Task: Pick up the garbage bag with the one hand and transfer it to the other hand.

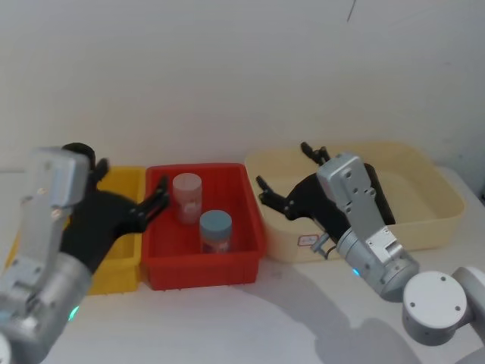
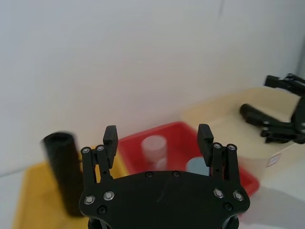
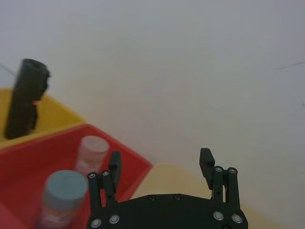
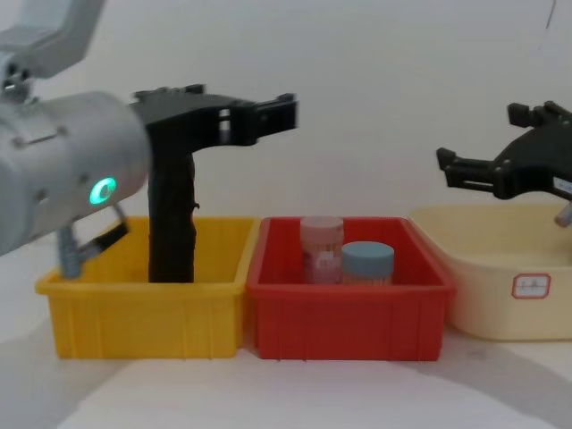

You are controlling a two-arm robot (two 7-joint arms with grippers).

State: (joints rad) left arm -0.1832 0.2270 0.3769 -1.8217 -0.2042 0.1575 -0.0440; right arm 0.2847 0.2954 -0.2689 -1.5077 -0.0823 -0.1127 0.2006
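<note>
Look for the bag (image 4: 172, 214) in the yellow bin (image 4: 143, 308): standing on end, long axis vertical, top pointing up well past the rim. Expect a light, fairly stiff roll with a slick skin, prone to slipping from a loose pinch. Take hold across the upper half, above the rim, leaving the top end free for the handover. Note the left gripper (image 2: 157, 133) spread wide and holding nothing, level with the bag's top and just beside it, not around it. Note the right gripper (image 1: 284, 167) likewise spread and bare, over the beige bin (image 1: 447, 205), well apart. Ignore the other roll (image 2: 255, 113) lying there.
</note>
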